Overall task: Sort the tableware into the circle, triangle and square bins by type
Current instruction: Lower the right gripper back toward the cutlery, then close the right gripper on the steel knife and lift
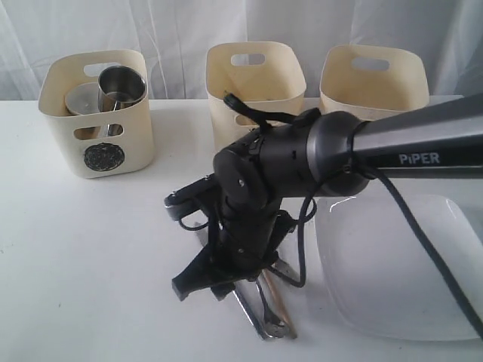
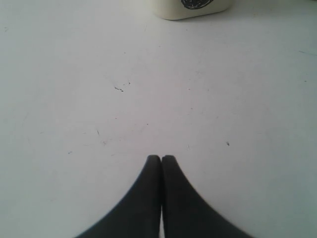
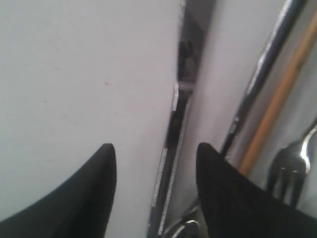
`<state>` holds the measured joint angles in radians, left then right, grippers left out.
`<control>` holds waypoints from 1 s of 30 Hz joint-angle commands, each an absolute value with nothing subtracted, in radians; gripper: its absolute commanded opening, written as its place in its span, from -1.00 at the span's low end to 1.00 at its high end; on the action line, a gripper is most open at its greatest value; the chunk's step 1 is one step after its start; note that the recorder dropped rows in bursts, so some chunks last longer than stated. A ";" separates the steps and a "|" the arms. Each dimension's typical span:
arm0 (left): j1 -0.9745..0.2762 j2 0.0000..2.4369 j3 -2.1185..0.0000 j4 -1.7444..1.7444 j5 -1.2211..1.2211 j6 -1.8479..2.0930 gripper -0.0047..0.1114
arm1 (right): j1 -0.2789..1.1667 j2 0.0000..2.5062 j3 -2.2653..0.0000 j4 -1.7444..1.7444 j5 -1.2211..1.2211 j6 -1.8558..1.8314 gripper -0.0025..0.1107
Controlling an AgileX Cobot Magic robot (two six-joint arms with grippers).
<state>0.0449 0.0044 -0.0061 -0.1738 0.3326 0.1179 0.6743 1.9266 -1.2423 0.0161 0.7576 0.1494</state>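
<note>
Sorting is partly done: we find a steel mug [image 1: 121, 84] in the left bin [image 1: 124, 139], while the white plate [image 1: 392, 271] and cutlery [image 1: 264, 313] lie unsorted on the counter [image 1: 90, 264]. The right wrist view shows the right hand [image 3: 154, 146] spread about the knife [image 3: 171, 134], beside a chopstick [image 3: 277, 99] and fork [image 3: 290, 168]. The left hand [image 2: 161, 161] is pressed together.

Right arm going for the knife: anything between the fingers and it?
Nothing visible. On the right gripper the open fingers straddle the knife over bare table. The chopstick and fork lie beyond one finger, outside the gap.
</note>
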 commanded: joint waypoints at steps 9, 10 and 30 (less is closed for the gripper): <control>0.048 0.000 0.000 -0.184 0.343 0.111 -0.92 | 0.587 1.934 -1.267 0.134 0.763 0.044 -0.12; 0.048 0.000 0.000 -0.184 0.343 0.111 -0.92 | 0.587 1.935 -1.267 0.134 0.746 0.044 -0.12; 0.048 0.000 0.000 -0.184 0.343 0.111 -0.92 | 0.592 2.019 -1.267 0.209 0.725 -0.008 -0.12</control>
